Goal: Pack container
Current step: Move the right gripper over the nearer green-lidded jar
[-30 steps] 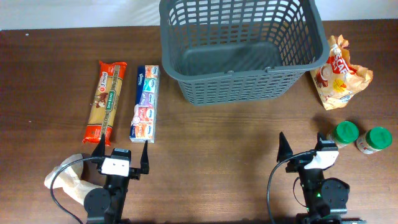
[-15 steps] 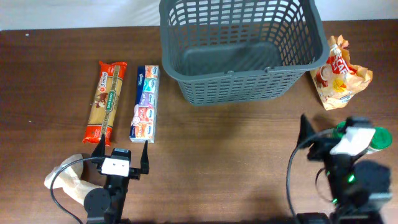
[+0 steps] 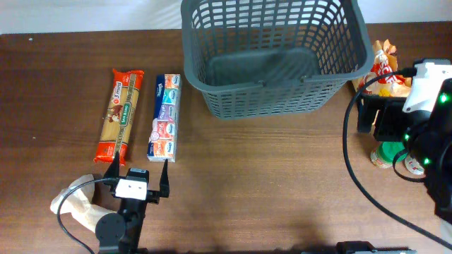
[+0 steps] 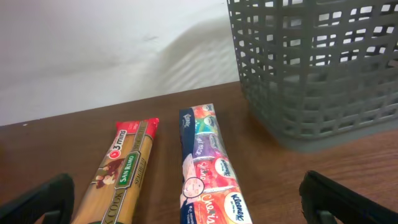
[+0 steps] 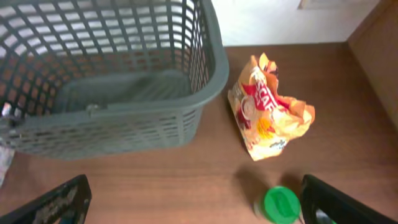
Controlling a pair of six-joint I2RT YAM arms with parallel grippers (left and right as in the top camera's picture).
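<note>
- Grey lattice container (image 3: 268,99) stands at the worktop's far edge, right of centre.
- Left gripper (image 3: 140,166) sits near the front edge, fingers spread wide and holding nothing.
- Right gripper (image 5: 193,186) hangs by the right edge, fingers parted, over a green-lidded jar (image 5: 281,204).
- Orange snack bag (image 5: 267,115) lies just beside the container's right wall.
- Pasta packet (image 3: 120,115) and tissue pack (image 3: 164,118) lie side by side, left of the container.

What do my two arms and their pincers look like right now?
Both arms are black, each with a white block at the wrist and a looping black cable. The left pincer has two thin, pointed black fingers. The right arm shows small green lights; the right pincer is black too.
</note>
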